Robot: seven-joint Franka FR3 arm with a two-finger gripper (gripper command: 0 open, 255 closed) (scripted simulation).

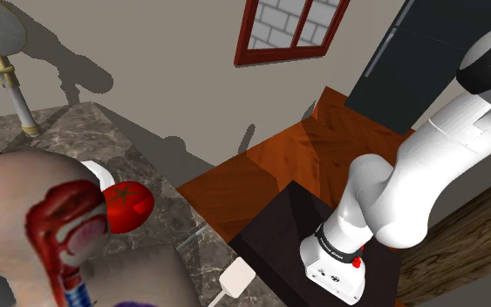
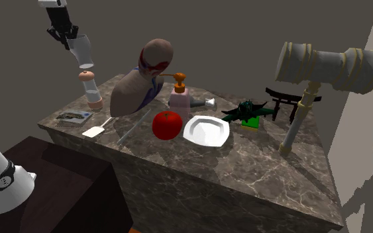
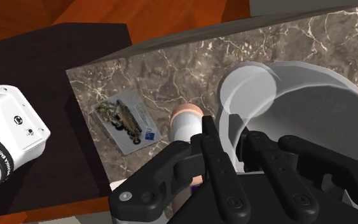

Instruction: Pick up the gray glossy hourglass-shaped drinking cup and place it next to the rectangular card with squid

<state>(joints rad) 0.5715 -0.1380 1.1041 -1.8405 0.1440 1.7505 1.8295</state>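
So the gripper [image 2: 67, 38] is clamped on the cup [image 2: 81, 50] and has it up in the air, well clear of the marble counter [image 2: 258, 165]. It hangs over the end of the counter at the second exterior view's left, roughly above a pink bottle [image 2: 93, 89]. In the wrist view the fingers [image 3: 217, 156] look like they pinch the cup's [image 3: 298, 89] wall near the rim, one inside and one outside, though I can't be totally sure of that.

My read on handling: it's glossy and smooth, so probably slippery, and a wall pinch like this can let it swing or slide if the arm moves fast. It looks stiff and light, maybe breakable if it's set down hard. The narrow waist would be the natural grab spot, but the rim hold seems to work.

Contents: the cup looks empty from the wrist view, so there's nothing to spill. The white plate [image 2: 208, 130] near the middle of the counter is bare too, with a tomato [image 2: 167, 124] just beside it.

The squid card [image 2: 72, 118] lies flat by the counter's corner nearest the robot's stand, close to the pink bottle. I'd guess the free spot beside the card is tight, with the counter's edge on one side and the bottle on the other, so tipping off the edge is the risk.
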